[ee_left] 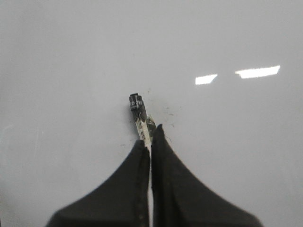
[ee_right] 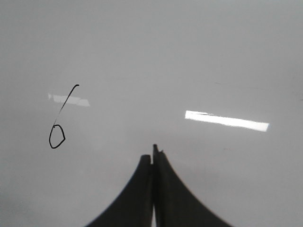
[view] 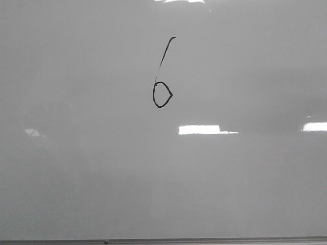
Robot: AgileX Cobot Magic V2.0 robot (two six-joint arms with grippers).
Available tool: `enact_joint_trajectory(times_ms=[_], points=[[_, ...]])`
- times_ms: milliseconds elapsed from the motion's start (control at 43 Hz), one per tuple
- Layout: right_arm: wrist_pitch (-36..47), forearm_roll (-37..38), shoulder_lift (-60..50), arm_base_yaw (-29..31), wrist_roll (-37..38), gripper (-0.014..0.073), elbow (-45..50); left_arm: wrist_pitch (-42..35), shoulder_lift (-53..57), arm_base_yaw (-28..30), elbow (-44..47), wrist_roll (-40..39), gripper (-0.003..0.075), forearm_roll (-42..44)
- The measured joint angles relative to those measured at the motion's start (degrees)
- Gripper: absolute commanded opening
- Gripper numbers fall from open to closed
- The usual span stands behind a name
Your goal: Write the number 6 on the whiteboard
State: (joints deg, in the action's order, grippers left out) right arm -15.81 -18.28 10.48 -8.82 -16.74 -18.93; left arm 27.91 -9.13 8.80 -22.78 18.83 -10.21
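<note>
Left gripper: my left gripper [ee_left: 150, 133] has its fingers pressed together around a marker [ee_left: 140, 116]. The marker's dark end sticks out past the fingertips; the clamped part is a pale, scuffed barrel. I cannot tell whether the dark end is a cap or the writing tip.

Right gripper: my right gripper [ee_right: 154, 153] has its fingers closed flat against each other. I see nothing held between them, apart from a thin sliver at the tips that is too small to identify.

Whiteboard: the whiteboard [view: 76, 178] fills all three views. Its grey frame edge runs along the bottom of the front view. Bright rectangular glare patches sit on the surface and are not ink.

Number 6: the number 6 [view: 161, 76] stands in the upper middle of the board in the front view, with a long slanted stem and a small pointed closed loop. It also shows in the right wrist view, well apart from the fingertips.

Marker contact: no gripper appears in the front view, so I judge both arms to be clear of the figure.

Work done: the stem and the loop are both drawn and joined, so I judge the writing complete.

Work left: no stroke appears missing. At most, parking the arms and putting the marker down remain.
</note>
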Motion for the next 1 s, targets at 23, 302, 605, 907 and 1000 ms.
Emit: enact_joint_trajectory(times_ms=[23,302,605,907,1000], points=[[0.00,0.00,0.00,0.00,0.00,-0.0060,0.00,0.00,0.93,0.00,-0.02,0.00,-0.0020,0.00],[0.00,0.00,0.00,0.00,0.00,-0.0060,0.00,-0.36,5.35,0.00,-0.02,0.00,-0.0020,0.00],[0.00,0.00,0.00,0.00,0.00,-0.0060,0.00,-0.48,5.47,0.00,-0.02,0.00,-0.0020,0.00],[0.00,0.00,0.00,0.00,0.00,-0.0060,0.00,-0.59,5.47,0.00,-0.02,0.00,-0.0020,0.37],[0.00,0.00,0.00,0.00,0.00,-0.0060,0.00,-2.85,5.71,0.00,1.31,-0.84,-0.0020,0.64]])
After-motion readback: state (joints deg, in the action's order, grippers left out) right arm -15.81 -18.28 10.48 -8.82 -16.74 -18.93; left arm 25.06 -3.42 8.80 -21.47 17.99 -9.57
